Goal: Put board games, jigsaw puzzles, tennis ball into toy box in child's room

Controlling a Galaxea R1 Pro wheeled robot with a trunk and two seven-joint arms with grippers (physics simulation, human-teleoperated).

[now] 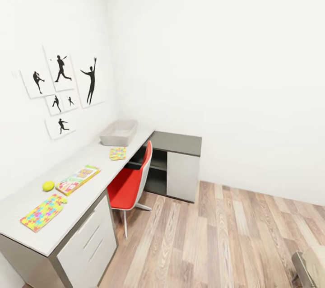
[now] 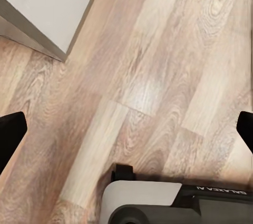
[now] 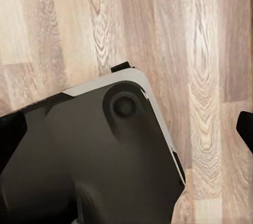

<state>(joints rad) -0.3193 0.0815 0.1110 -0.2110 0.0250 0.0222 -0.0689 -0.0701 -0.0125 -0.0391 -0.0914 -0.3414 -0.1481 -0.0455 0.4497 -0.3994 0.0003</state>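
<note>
A: Where do the toys stand?

B: All well away from either tool. On the long surface (image 1: 85,188) lie one jigsaw puzzle (image 1: 43,211) at the near end, the tennis ball (image 1: 48,185) just past it, a board game (image 1: 78,179) beside the ball, and a second jigsaw puzzle (image 1: 118,153) further along, near the toy box (image 1: 119,132) at the far end. The box looks empty from here.

A: And the tools?

B: The left tool (image 2: 126,129) hangs over the wood floor (image 2: 158,76) with its fingertips at opposite edges of its wrist view — spread wide, holding nothing. The right tool (image 3: 126,129) hangs above the robot's dark base (image 3: 95,150), also apart and empty.

A: What could go wrong?

B: I'd say the red chair (image 1: 131,179) — it stands tucked against the surface midway along, so driving in close there could knock it. The ball may roll if nudged. The puzzles lie thin and flat, so fingers may slide over them without catching an edge.
</note>
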